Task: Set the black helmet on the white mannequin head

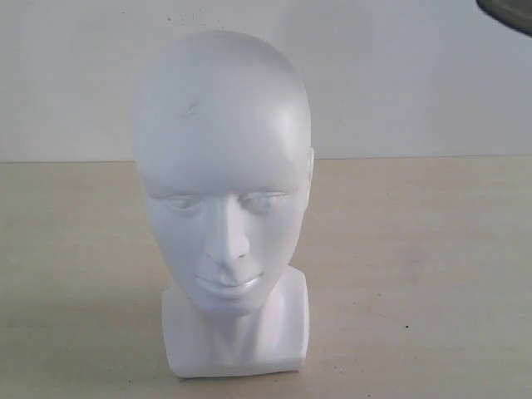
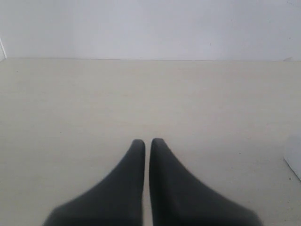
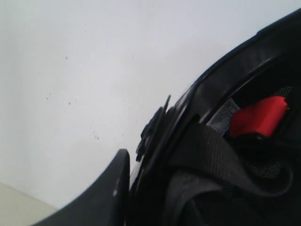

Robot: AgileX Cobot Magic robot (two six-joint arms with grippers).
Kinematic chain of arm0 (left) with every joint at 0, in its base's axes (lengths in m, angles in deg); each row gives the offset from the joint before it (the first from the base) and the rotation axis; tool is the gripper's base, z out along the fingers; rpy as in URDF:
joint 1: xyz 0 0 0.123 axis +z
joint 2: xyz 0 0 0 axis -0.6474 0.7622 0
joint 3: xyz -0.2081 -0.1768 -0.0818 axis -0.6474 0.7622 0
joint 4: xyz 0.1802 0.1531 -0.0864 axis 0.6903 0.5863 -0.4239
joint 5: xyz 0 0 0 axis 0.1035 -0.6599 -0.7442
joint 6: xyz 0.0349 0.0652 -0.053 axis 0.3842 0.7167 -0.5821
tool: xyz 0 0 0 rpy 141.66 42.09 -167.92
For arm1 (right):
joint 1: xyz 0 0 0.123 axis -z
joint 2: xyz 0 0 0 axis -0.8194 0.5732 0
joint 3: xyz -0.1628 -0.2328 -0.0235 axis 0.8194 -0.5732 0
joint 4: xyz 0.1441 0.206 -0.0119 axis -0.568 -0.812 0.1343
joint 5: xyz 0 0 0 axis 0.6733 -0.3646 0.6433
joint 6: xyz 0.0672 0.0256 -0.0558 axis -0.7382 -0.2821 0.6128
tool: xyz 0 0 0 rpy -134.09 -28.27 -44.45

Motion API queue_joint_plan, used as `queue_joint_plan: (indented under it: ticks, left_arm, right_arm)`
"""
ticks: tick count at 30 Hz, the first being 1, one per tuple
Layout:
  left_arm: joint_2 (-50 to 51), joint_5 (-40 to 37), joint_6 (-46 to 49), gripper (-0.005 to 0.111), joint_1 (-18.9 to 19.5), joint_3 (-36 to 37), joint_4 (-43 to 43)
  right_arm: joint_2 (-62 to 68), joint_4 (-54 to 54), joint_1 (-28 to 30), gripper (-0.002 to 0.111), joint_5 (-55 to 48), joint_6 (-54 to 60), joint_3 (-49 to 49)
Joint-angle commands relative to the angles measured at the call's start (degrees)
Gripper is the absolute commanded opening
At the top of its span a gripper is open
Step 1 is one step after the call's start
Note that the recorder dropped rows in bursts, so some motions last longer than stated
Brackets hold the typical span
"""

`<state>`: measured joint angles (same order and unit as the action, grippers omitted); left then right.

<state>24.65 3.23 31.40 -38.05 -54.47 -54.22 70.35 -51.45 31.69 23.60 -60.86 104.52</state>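
Note:
The white mannequin head [image 1: 223, 166] stands upright on its squarish base at the middle of the table, face toward the exterior camera, with nothing on it. The black helmet [image 3: 225, 155] fills the right wrist view, showing its rim, black strap, padded lining and a red buckle [image 3: 258, 117]. My right gripper [image 3: 134, 172] is shut on the helmet's rim: one finger [image 3: 110, 193] lies on the outside and the other is hidden inside. A dark curved edge [image 1: 509, 12], apparently the helmet, shows high at the exterior view's top right corner. My left gripper [image 2: 147, 141] is shut and holds nothing, low over the table.
A beige table [image 1: 416, 274] runs back to a plain white wall [image 1: 399, 75]. A white corner of some object [image 2: 294, 157] shows at the edge of the left wrist view.

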Motion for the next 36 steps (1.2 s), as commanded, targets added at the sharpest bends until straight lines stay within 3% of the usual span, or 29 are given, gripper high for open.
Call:
queue_joint_plan:
  ticks: [1,8,21,29,33,36]
  left_arm:
    - [-0.2,0.0,-0.4,0.004,-0.1,-0.1,-0.2]
    - [-0.2,0.0,-0.4,0.004,-0.1,-0.1,-0.2]
    - [-0.2,0.0,-0.4,0.004,-0.1,-0.1,-0.2]
    - [-0.2,0.0,-0.4,0.004,-0.1,-0.1,-0.2]
    - [-0.2,0.0,-0.4,0.004,-0.1,-0.1,-0.2]
    - [-0.2,0.0,-0.4,0.004,-0.1,-0.1,-0.2]
  right_arm:
    - [-1.2,1.3,0.5,0.000,14.9,7.9,1.5]
    - [-2.1,1.3,0.5,0.000,25.4,8.7,1.3]
    - [-9.6,1.4,-2.7,0.000,27.9,5.2,0.9]
    - [-15.4,1.5,-6.0,0.000,43.0,4.7,-12.9]
    - [-15.4,2.2,-5.9,0.000,44.6,4.7,-15.4]
    - [-15.4,2.8,-5.9,0.000,47.8,-2.5,-16.9]
